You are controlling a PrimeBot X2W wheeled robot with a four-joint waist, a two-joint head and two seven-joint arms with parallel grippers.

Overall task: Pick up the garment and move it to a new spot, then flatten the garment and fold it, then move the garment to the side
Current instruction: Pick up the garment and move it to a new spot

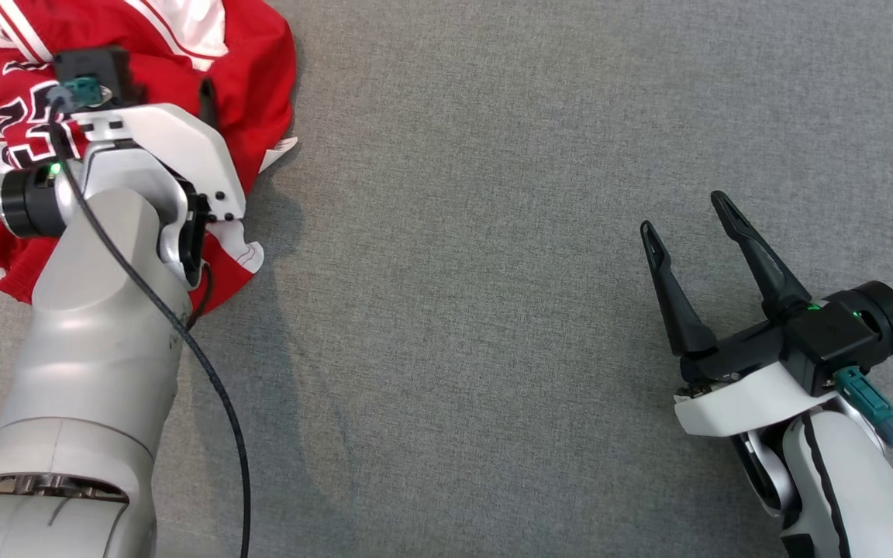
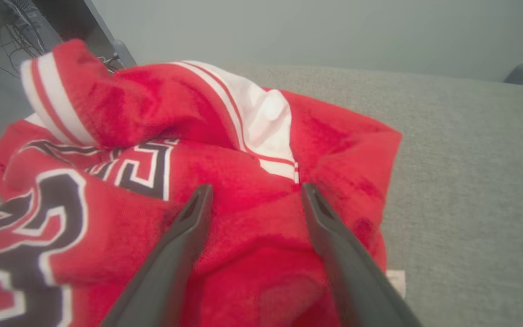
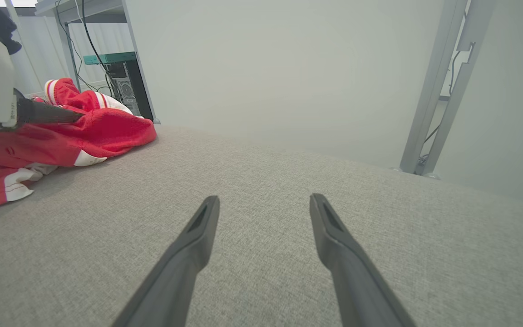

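Jersey (image 1: 253, 85): red, with white panels carrying thin red stripes and black numerals outlined in white. Tabletop (image 1: 493, 232) under the jersey: plain grey weave. Left pincer (image 2: 257, 187) and right pincer (image 1: 683, 211): dark grey, near black. Left arm (image 1: 98, 325) over the jersey: silver, with black cable (image 1: 218, 387) and teal plug (image 1: 84, 89).

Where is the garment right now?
The red garment lies bunched on the grey surface at the head view's upper left, beneath the open left gripper, far from the right gripper.
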